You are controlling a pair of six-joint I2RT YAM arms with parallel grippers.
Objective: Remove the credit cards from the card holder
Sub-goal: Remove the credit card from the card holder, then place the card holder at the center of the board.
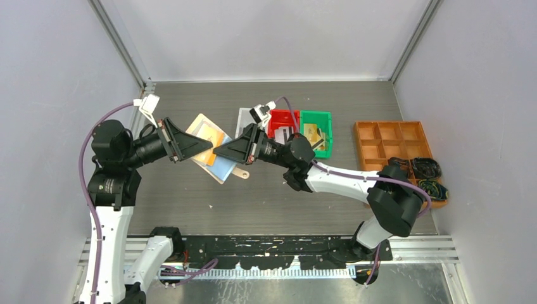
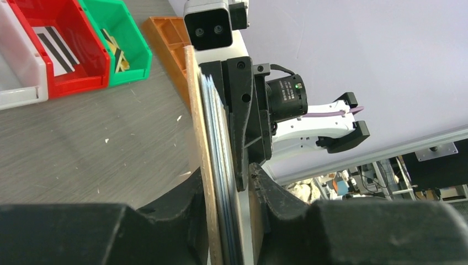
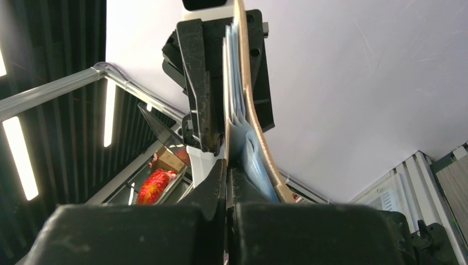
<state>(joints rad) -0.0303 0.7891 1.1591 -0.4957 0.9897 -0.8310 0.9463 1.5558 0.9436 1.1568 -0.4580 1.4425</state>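
The left gripper [image 2: 226, 189] is clamped on the holder [image 1: 204, 130], its fingers [image 2: 193, 190] pressing the tan cover and the clear sleeves together from both sides. The right gripper [image 3: 227, 172] meets it from the opposite end, jaws pinched almost together on a thin leaf inside the holder (sleeve or card, I cannot tell). The holder hangs roughly flat between them, off the table [image 1: 190, 202], left of the middle. Just far and right of it sit three bins: a white bin [image 1: 244, 118], then a red bin [image 1: 277, 118] with a striped card [image 1: 283, 133], then a green bin [image 1: 316, 117] with a gold card [image 1: 313, 135]. An orange tray [image 1: 389, 125] lies further right.
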